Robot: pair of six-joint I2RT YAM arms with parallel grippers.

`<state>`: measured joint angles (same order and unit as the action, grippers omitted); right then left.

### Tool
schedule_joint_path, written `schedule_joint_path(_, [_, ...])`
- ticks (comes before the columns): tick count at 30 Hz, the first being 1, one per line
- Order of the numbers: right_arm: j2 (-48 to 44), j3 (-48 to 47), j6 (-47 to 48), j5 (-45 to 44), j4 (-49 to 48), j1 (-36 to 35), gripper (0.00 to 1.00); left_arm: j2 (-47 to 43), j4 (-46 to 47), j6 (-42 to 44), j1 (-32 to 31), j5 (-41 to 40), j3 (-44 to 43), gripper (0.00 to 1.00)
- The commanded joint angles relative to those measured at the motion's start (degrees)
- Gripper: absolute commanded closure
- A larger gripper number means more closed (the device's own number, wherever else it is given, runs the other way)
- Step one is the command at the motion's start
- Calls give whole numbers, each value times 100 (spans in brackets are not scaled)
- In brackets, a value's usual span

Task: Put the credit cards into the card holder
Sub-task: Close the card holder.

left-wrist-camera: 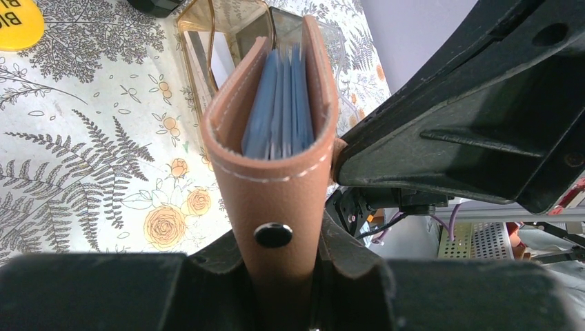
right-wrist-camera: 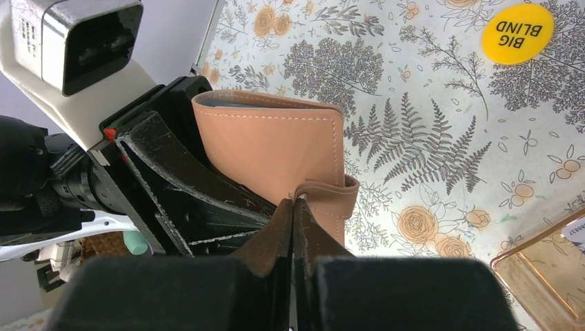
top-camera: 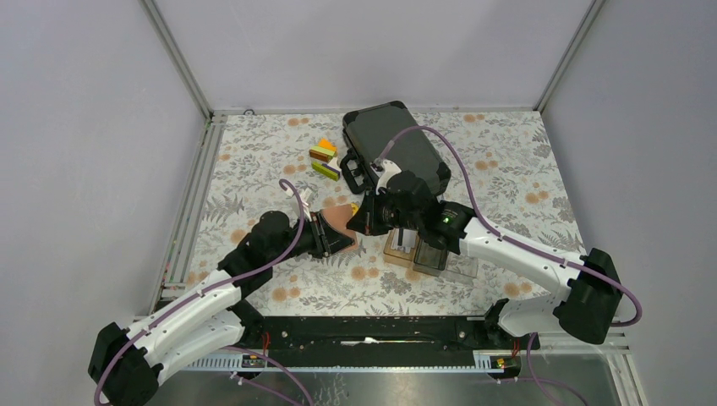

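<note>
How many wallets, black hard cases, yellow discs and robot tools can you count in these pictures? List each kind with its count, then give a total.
Wallets: 1, the card holder
Black hard cases: 1, the black hard case
Yellow discs: 1, the yellow disc
Tools: 2, the left tool and the right tool
Total: 5

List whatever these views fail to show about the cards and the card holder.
1. Credit cards: only partly visible in any view; the right arm covers much of the clear tray in the top view.
2. Card holder pockets: the left wrist view shows only their blue-grey edges, contents hidden.
3. Yellow disc: cut off by the left wrist view's corner.
</note>
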<state>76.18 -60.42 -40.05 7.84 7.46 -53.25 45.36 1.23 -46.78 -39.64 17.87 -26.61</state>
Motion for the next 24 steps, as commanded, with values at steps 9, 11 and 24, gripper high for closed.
schedule_joint_path(9, [55,-49,251,112,-13,-35,100,12,571,-112,-53,161,-143,100])
schedule_joint_path(11, [78,-61,259,140,-6,-44,100,-1,555,-104,-51,149,-143,100])
schedule_joint_path(24, [202,-154,345,205,136,-97,100,78,641,-129,-53,216,-125,100])
